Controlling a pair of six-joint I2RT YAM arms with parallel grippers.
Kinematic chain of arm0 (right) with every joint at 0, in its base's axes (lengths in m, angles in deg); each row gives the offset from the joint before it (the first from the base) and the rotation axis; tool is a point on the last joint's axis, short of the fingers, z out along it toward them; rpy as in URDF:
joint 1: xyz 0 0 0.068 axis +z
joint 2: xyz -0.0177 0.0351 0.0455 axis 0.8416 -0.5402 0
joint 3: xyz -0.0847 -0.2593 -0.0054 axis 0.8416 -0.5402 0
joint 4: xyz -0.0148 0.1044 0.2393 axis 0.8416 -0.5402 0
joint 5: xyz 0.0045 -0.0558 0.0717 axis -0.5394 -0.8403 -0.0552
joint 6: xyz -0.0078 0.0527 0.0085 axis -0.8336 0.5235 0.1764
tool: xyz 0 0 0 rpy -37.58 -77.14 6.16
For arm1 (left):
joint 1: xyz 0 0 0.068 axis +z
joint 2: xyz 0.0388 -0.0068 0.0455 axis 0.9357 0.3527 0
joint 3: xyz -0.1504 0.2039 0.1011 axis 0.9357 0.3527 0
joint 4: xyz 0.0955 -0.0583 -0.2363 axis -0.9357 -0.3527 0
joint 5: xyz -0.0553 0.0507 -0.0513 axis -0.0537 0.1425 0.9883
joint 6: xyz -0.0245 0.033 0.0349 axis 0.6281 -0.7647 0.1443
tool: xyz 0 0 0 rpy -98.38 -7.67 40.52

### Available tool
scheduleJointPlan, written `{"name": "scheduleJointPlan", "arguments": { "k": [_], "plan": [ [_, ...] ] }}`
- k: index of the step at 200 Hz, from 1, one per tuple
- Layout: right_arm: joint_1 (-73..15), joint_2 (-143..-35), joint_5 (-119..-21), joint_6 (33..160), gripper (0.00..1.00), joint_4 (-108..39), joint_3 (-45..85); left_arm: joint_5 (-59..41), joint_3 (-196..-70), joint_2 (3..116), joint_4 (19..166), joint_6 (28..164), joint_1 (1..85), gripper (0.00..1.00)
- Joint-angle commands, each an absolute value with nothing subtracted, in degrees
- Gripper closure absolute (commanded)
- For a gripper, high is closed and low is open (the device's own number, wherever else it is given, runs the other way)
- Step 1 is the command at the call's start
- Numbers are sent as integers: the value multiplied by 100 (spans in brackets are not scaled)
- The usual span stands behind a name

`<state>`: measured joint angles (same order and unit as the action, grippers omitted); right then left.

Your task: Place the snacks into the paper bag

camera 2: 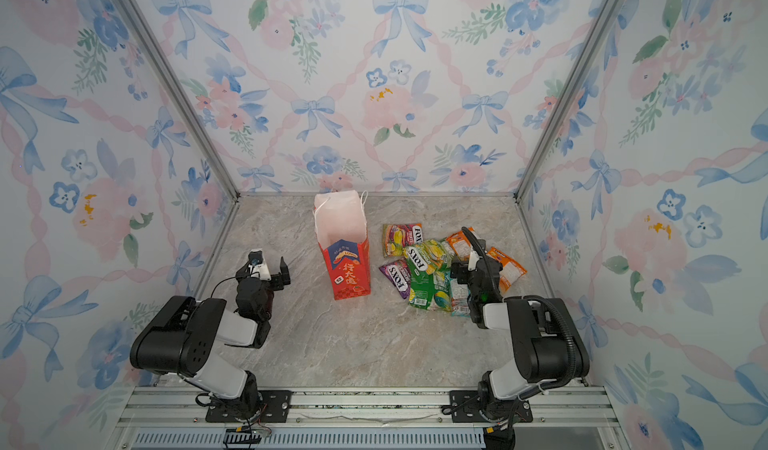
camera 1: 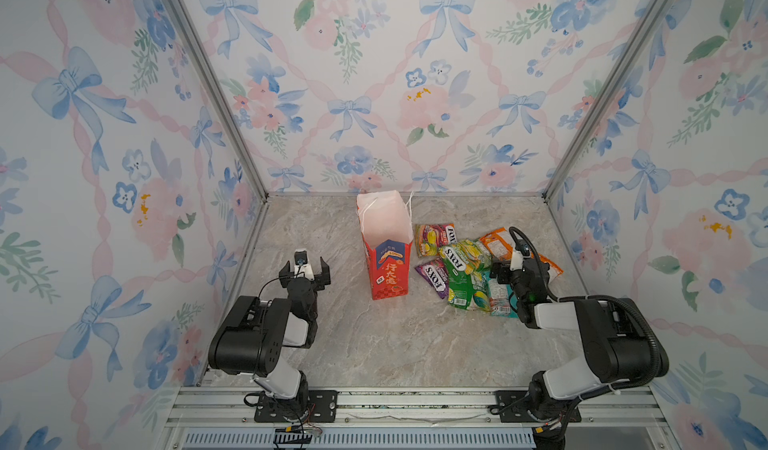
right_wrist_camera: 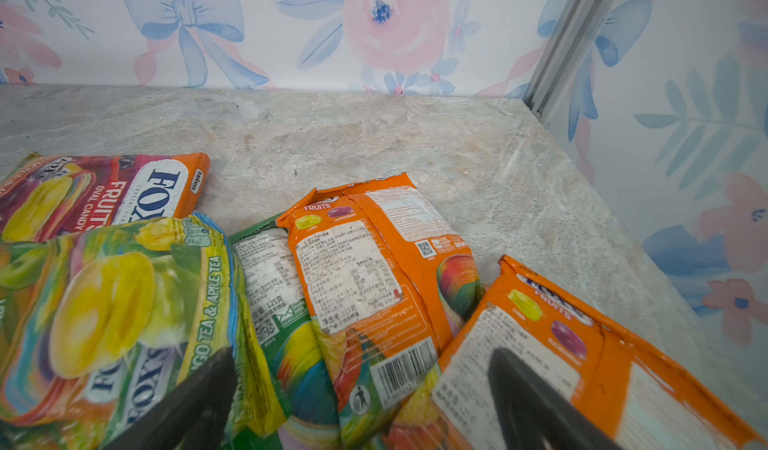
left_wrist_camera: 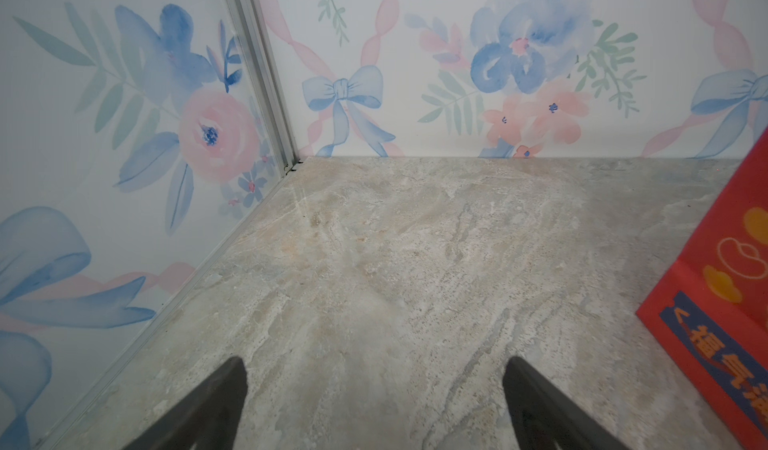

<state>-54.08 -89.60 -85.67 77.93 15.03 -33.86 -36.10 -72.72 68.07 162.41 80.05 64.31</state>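
Observation:
The paper bag (camera 1: pixel 386 260) (camera 2: pixel 345 260) stands upright and open-topped at mid-table, red with a blue panel; its side shows in the left wrist view (left_wrist_camera: pixel 723 285). The snacks (camera 1: pixel 461 269) (camera 2: pixel 428 269) lie in an overlapping pile right of it: a purple packet (camera 1: pixel 434 277), a red-yellow one (right_wrist_camera: pixel 104 190), a green-yellow one (right_wrist_camera: pixel 124 302), a green one (right_wrist_camera: pixel 282 302) and two orange ones (right_wrist_camera: pixel 374 260) (right_wrist_camera: pixel 602 364). My right gripper (camera 1: pixel 519 271) (right_wrist_camera: pixel 362 354) hangs open over the pile, holding nothing. My left gripper (camera 1: pixel 304 265) (left_wrist_camera: pixel 375 362) is open over bare table left of the bag.
Flowered walls close in the marble table (camera 1: pixel 374 344) on three sides, with aluminium posts (camera 1: pixel 249 169) (camera 1: pixel 561 169) at the back corners. A metal rail (camera 1: pixel 415 402) carrying both arm bases runs along the front edge.

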Motion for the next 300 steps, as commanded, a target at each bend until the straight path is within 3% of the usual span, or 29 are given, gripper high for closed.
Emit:
{"name": "scheduleJointPlan", "arguments": {
  "k": [1,37,61,91,126,186,238,300],
  "plan": [
    [-5250,-8951,-8819,7704,3,1739,-3475,-3693,-7159,6537,16319,7845,6243,2],
    [-5193,-8602,-9046,7710,3,1152,-3291,-4253,-6920,5550,16008,7876,6126,2],
    [-5027,-8160,-9138,7617,4,-58,-2883,-4252,-6945,4691,15506,7939,6052,2],
    [-5046,-7560,-8719,8164,3,-2266,-1826,-4236,-7516,3130,13625,8398,6029,2],
    [-4908,-7175,-7872,8328,3,-3854,-804,-3979,-8714,2212,11193,8862,6029,2],
    [-4844,-7303,-6768,8611,4,-6259,983,-2786,-10662,2389,8832,9931,6022,2],
    [-4755,-6796,-6203,8933,3,-6544,1204,-2050,-11853,2995,7620,11451,6012,2],
    [-4705,-6810,-6265,8969,4,-7348,1634,-1617,-12289,3466,6968,11968,5642,2]
  ]
}}
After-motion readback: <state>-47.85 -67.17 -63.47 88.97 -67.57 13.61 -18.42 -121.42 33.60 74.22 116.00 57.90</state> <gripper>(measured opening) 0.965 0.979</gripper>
